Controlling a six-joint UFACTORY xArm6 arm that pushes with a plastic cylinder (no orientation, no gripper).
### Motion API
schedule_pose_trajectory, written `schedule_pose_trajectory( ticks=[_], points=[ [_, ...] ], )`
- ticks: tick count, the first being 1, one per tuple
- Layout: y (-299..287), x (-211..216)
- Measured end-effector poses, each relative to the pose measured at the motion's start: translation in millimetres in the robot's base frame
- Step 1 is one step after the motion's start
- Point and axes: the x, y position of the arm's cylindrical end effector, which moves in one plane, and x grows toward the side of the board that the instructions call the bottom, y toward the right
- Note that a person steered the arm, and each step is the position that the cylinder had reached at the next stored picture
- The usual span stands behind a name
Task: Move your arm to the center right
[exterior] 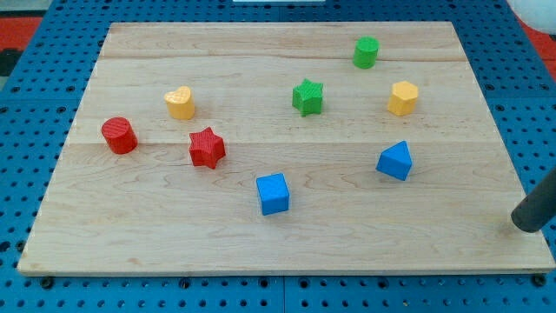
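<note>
Board: a wooden board [287, 239] lies on a blue pegboard surface [35, 104]; no containers in view, all blocks sit loose on the wood.
My tip: my tip [524, 226] rests at the board's right edge, toward the view's bottom right, well apart from every block.
Rod axis: the dark rod leans from the tip up toward the view's right and runs out of frame.
Fingers: there are none, only the bare rod touching no block.
Nearest block: blue triangular block [395, 161], up-left of the tip.
Right group: yellow hexagonal block [403, 98], green cylinder [367, 52], green star [307, 96].
Middle: blue cube [273, 194].
Left group: red star [207, 148], red cylinder [119, 136], yellow heart-like block [180, 103].
</note>
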Motion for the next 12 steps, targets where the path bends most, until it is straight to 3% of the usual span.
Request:
schedule_pose_trajectory(
  ticks=[1, 3, 10, 12],
  points=[
    [0, 0],
    [-74, 1],
    [-78, -27],
    [-39, -47]
  ],
)
